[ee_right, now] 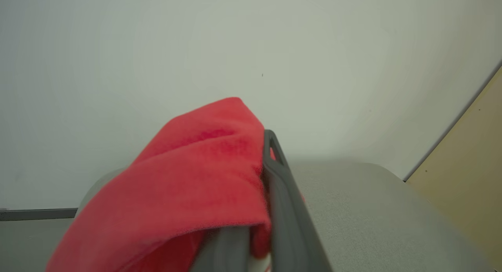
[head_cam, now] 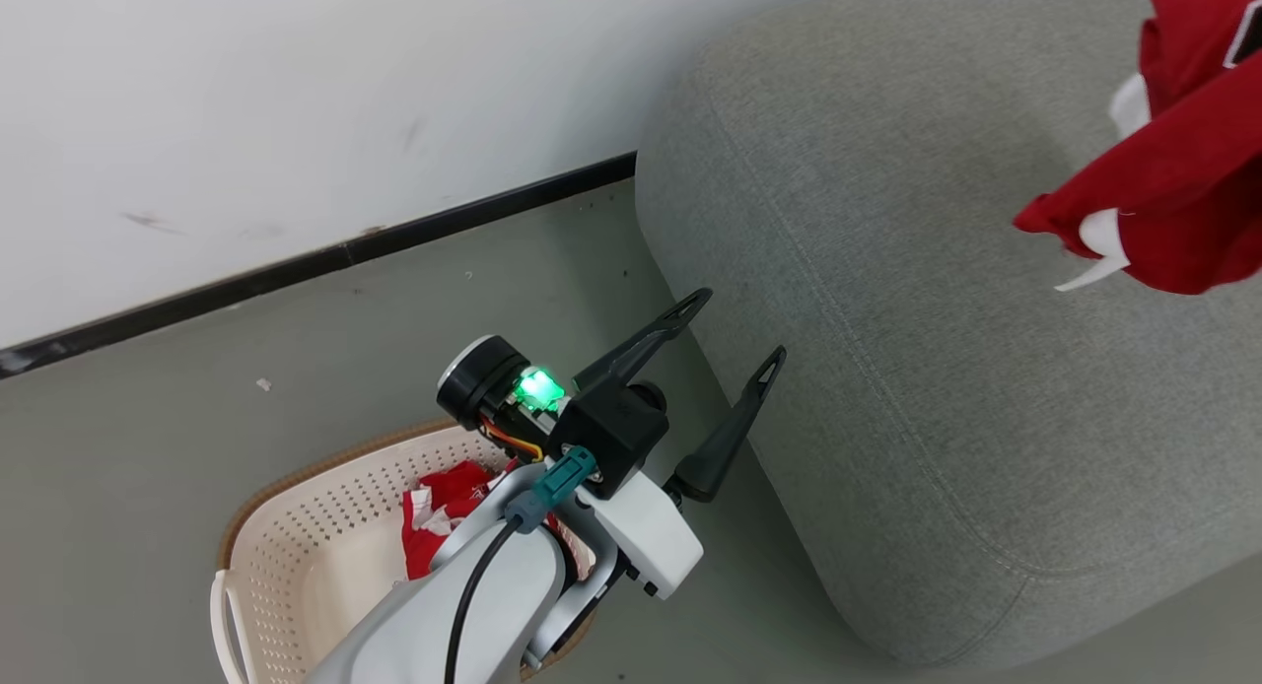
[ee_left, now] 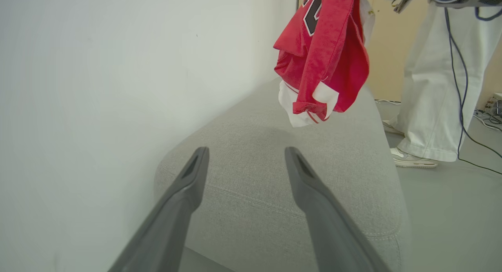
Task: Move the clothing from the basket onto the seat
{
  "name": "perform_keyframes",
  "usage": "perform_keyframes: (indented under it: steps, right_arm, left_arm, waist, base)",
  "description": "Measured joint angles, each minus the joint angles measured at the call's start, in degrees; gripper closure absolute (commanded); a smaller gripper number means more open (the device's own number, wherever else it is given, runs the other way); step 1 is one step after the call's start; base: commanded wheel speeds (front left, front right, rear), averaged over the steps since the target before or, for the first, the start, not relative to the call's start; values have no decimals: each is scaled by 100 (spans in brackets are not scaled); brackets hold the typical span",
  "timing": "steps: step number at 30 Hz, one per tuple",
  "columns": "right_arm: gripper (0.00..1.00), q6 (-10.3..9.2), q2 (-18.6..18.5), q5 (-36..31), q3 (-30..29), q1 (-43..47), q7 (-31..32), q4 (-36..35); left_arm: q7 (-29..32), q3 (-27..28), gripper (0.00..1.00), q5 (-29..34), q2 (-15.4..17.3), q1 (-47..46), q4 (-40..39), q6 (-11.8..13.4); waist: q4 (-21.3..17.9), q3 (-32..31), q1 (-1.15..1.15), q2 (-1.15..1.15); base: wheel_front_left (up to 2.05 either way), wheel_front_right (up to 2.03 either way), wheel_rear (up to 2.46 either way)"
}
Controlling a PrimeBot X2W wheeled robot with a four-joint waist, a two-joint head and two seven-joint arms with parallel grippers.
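bright, even indoor light, soft and diffuse, shadows weak. head view sharp; green led point(head_cam: 535, 388) blooms a bit. left wrist view: faint soft shadow on the seat point(ee_left: 255, 146) under the hanging clothing point(ee_left: 321, 56), wall point(ee_left: 98, 87) nearly washed out. right wrist view: clothing v. close to lens, fuzzy, out of focus; wide-angle bend + slight darkening twd the corners.

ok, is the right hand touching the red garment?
Touching. The right wrist view shows the right hand shut on the red garment, cloth pinched between its fingers and draped over one.
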Motion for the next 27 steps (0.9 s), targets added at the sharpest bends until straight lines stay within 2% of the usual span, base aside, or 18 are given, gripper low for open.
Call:
perform_keyframes:
  steps: [5, 8, 20, 27]
  right_arm:
    - [100, 0, -181, -264, -101, 42, -1, 450]
    - [100, 0, -151, -312, -146, 110, -2, 742]
    - [100, 0, 559, -731, -434, 209, -67, 1548]
    - [100, 0, 954, -1020, -499, 202, -129, 1756]
  left_arm:
    - [57, -59, 0, 80, -1, -122, -136, 0]
    - [59, -100, 0, 157, 8, -171, -165, 0]
    - [202, -183, 0, 270, 99, -277, -243, -3]
    - [253, -201, 0, 312, 124, -330, -298, -4]
  waist:
    - [121, 170, 0, 0]
    - [193, 271, 0, 0]
    - [488, 660, 0, 0]
    - [666, 864, 0, 0]
  base:
    - [0, 0, 0]
    - [0, 0, 0]
    - [0, 0, 0]
    - [0, 0, 0]
